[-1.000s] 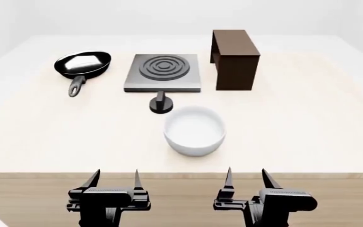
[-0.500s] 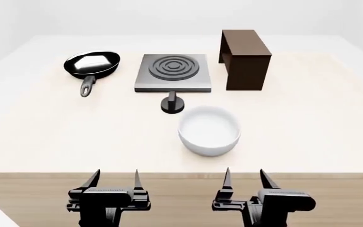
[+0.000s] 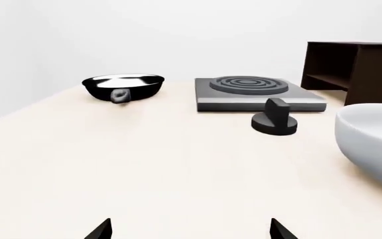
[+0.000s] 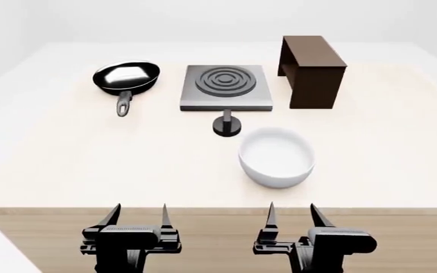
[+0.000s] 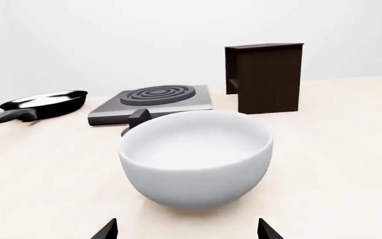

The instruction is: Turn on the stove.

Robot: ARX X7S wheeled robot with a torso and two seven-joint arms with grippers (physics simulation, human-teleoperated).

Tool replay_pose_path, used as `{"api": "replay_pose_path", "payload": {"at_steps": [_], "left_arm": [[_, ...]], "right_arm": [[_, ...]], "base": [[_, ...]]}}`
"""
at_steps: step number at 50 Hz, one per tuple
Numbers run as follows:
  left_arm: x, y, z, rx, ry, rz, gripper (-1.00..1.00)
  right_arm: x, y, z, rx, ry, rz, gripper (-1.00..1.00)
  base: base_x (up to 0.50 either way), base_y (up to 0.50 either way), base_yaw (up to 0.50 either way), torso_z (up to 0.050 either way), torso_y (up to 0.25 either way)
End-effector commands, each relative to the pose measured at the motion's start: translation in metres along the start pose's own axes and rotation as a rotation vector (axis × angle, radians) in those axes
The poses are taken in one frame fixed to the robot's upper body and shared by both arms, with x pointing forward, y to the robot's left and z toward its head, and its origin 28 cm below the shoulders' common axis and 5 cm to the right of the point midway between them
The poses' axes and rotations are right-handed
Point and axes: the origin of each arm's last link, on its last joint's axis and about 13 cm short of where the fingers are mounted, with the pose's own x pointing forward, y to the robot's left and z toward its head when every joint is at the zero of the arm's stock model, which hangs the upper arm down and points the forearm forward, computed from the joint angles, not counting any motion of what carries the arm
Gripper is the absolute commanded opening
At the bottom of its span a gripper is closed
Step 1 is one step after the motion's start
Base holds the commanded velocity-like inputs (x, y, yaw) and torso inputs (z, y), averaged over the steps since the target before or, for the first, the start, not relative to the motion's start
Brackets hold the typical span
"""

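The stove [image 4: 225, 86] is a flat grey slab with dark concentric rings at the table's far middle. Its small black round knob [image 4: 227, 124] stands on the table just in front of it. Both show in the left wrist view, the stove [image 3: 257, 93] and knob [image 3: 275, 119], and in the right wrist view, where the stove [image 5: 152, 102] is seen and the knob [image 5: 136, 117] is half hidden behind the bowl. My left gripper [image 4: 137, 216] and right gripper [image 4: 292, 215] are open and empty, at the table's near edge, far from the knob.
A white bowl [image 4: 276, 156] sits in front of the knob, straight ahead of my right gripper. A black frying pan [image 4: 126, 79] lies left of the stove. A brown wooden box [image 4: 312, 62] stands right of the stove. The light wooden table [image 4: 66, 159] spreads wide.
Everything on the table has shifted to the right in the head view, as the view turned or moved left. Both grippers stay open in the same place in the view.
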Motion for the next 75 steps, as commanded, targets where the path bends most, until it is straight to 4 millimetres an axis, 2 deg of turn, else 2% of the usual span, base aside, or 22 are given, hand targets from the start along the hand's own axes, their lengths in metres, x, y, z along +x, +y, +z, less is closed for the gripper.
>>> {"api": "replay_pose_path", "payload": {"at_steps": [1,75], "left_arm": [[0.0,0.0,0.0,0.0,0.0,0.0,1.0],[-0.0001,0.0,0.0,0.001,0.001,-0.005,1.0]], "right_arm": [[-0.0007,0.0012,0.0006,-0.001,0.0,0.004,1.0],[-0.0042,0.0025,0.0034,-0.011,-0.018,0.019,1.0]], "base": [[0.0,0.19,0.0,0.0,0.0],[0.0,0.19,0.0,0.0,0.0]]}}
